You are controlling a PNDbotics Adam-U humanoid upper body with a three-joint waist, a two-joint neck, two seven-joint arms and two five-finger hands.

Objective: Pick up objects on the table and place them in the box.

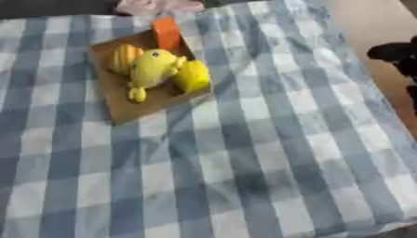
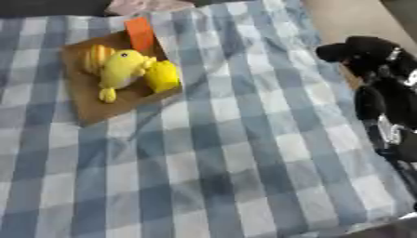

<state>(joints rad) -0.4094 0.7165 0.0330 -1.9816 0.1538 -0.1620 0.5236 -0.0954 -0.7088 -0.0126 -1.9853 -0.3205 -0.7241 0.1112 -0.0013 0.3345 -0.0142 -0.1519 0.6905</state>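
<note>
A cloth of blue, grey and white checks covers nearly the whole surface, its stripes running askew toward the far edge. It lies mostly flat, with soft creases (a darker fold shows near the middle front). Past the cloth's right edge runs a plain tan strip, perhaps floor or bare tabletop; which one cannot be told. Along the far edge lies a dark band, with something pale pink bunched against it. The light is even and soft.

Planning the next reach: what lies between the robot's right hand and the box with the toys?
Only blue-checked tablecloth; the right eye view shows nothing standing between the right hand and the box.
</note>
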